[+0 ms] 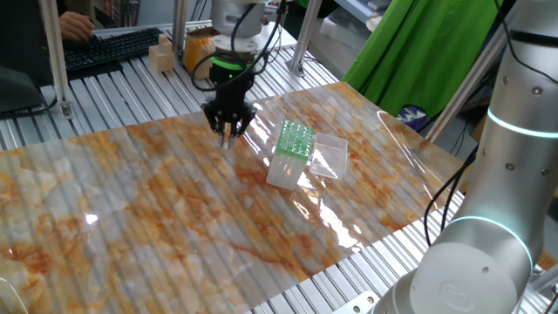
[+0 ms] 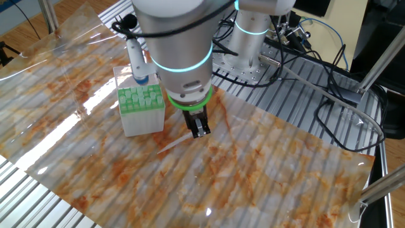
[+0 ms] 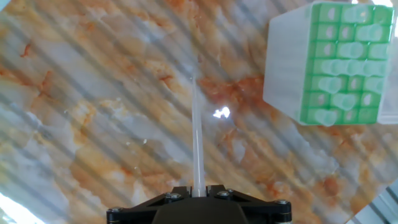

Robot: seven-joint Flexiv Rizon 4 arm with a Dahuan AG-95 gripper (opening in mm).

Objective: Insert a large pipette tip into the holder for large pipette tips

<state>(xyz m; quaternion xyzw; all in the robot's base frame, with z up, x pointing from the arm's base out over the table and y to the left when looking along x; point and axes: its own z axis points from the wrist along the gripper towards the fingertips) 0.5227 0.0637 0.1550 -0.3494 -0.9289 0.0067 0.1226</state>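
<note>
I see my gripper (image 2: 201,128) hanging well above the marble-look sheet (image 1: 174,218) on the table. Its two fingers are pulled in close, and they pinch the thick end of the large pipette tip (image 3: 198,134). In the hand view the tip sticks straight out from between the fingers, thin and see-through, and its point aims at the sheet. In the other fixed view the tip (image 2: 174,145) slants down from the gripper toward the sheet. I cannot tell if its thin end touches.

The holder for large pipette tips (image 2: 142,109) stands on the sheet close beside the gripper, but they are apart. Its green grid top (image 3: 345,62) faces up and many holes have tips in them. Its clear lid (image 1: 330,155) lies open and flat behind it. A blue and white pipette (image 2: 136,60) shows just behind the box.

In one fixed view the gripper (image 1: 230,127) is left of the holder (image 1: 291,153).
</note>
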